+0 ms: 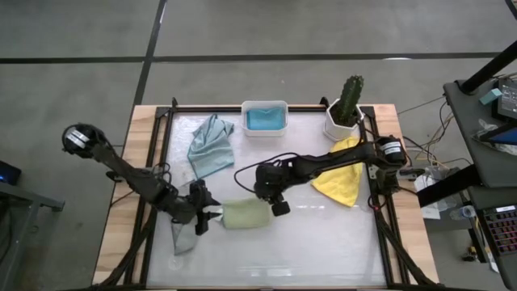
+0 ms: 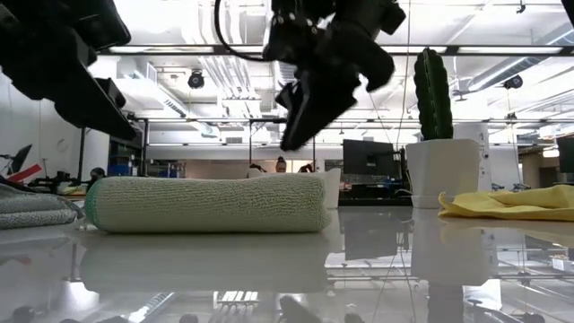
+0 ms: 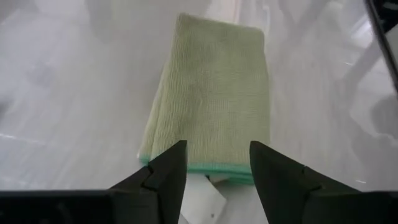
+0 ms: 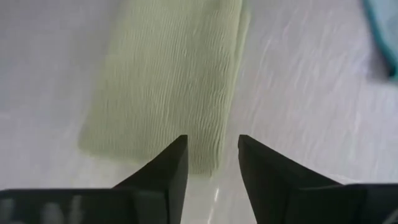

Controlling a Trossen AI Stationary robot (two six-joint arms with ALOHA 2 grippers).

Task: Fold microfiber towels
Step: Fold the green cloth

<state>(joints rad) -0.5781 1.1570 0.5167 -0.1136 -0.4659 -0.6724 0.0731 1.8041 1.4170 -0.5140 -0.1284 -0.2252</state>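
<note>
Sage green towel [image 1: 245, 214] lies folded at lower centre of the tabletop [image 1: 323, 242]; left gripper [image 1: 212, 217] and right gripper [image 1: 276, 204] flank it, fingers open and empty; next move presumably requires lowering both grippers to grasp this towel.

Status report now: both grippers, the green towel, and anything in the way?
Left gripper open at green towel's hemmed end. Right gripper open, above its other end. Towel folded, flat on table, not held. Nothing in the way.
</note>
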